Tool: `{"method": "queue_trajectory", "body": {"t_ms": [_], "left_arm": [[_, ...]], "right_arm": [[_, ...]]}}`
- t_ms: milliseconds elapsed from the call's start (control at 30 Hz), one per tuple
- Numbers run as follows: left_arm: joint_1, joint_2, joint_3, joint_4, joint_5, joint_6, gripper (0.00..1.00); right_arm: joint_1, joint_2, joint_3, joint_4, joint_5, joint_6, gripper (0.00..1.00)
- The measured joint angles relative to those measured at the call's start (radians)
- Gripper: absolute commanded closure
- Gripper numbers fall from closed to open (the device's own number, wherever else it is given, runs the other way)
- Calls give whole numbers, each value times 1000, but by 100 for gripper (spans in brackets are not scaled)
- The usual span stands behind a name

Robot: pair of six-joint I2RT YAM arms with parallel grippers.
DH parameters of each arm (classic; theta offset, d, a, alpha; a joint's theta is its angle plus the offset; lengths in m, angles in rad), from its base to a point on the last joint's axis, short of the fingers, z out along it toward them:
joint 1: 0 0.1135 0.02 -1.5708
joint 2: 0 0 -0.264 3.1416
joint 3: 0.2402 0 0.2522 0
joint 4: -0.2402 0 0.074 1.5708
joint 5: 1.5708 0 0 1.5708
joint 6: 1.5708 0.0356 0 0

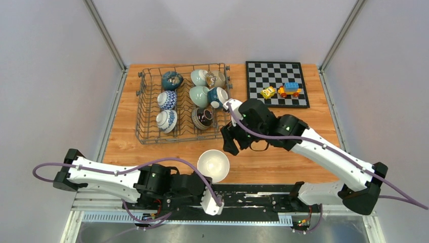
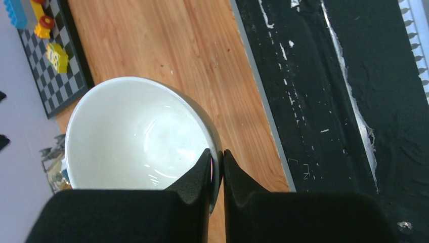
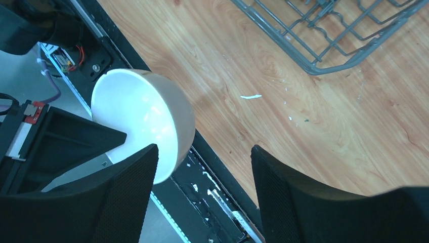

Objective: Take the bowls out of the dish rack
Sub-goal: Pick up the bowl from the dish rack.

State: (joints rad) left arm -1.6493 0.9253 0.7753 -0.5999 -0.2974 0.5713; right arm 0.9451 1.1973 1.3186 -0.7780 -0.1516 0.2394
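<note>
The left gripper [image 2: 216, 153] clamps the white bowl [image 2: 126, 131] by its rim, hiding the near edge; its mouth faces up, tilted. The right gripper [image 3: 203, 149] stands apart, empty.

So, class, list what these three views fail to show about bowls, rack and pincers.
- Top view: the left pincer hides part of the white bowl.
- Right wrist view: the top edge cuts off the dish rack; no racked bowl shows.
- Left wrist view: the pincer's fingers cover the bowl's rim; whether it touches the table is unclear.
- Top view: the right arm overlaps the rack's right edge.
</note>
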Motion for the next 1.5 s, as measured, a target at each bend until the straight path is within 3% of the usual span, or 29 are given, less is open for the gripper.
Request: {"method": "queue_trajectory", "body": {"t_ms": [467, 933, 1267, 1400, 1467, 1500], "left_arm": [[-35, -1, -37, 64, 29, 69, 100], [-35, -3, -65, 106, 45, 30, 100], [-35, -20, -76, 121, 42, -2, 100], [-35, -21, -86, 135, 42, -7, 100], [-36, -23, -87, 154, 40, -19, 100], [-36, -26, -88, 159, 39, -26, 94]], "right_arm": [[179, 28, -5, -10, 183, -43, 48], [245, 77, -72, -8, 235, -36, 59], [269, 119, -85, 0, 231, -13, 80], [272, 127, -86, 7, 238, 3, 100], [272, 130, -86, 16, 256, 16, 100], [272, 130, -86, 15, 259, 17, 100]]}}
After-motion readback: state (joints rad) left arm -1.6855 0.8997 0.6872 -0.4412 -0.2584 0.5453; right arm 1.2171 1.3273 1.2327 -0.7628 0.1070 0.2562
